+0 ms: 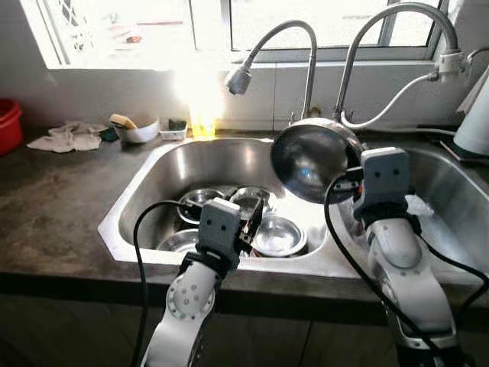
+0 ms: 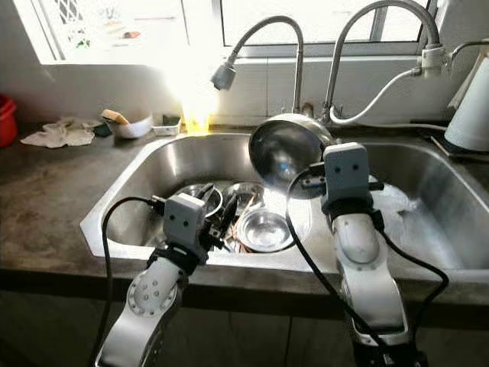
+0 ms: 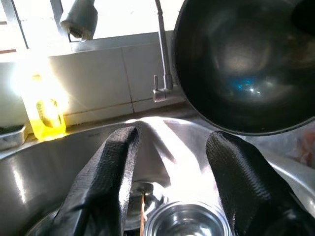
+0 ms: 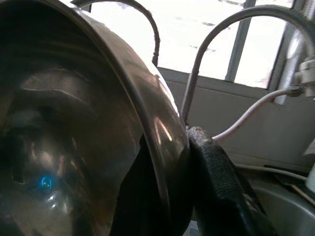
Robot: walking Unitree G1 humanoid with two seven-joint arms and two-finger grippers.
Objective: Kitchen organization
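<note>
While the steel bowl (image 1: pixel 309 159) hangs tilted on its edge above the divider between the two sink (image 1: pixel 145 183) basins, its hollow facing the robot, the right gripper (image 4: pixel 184 162) pinches its rim, one finger on each side. That arm reaches up from the counter edge. To its left, the left gripper (image 3: pixel 170 182) hovers with fingers spread, holding nothing, over smaller bowls (image 1: pixel 279 233) lying in the left basin.

Window (image 1: pixel 321 23): strong daylight was admitted behind the taps.
Wall (image 1: pixel 397 95): pale tiles were seen below the sill.
Surface (image 1: pixel 53 206): dark stone was laid around the sink.
Red tub (image 1: pixel 8 122): placed at far left.
</note>
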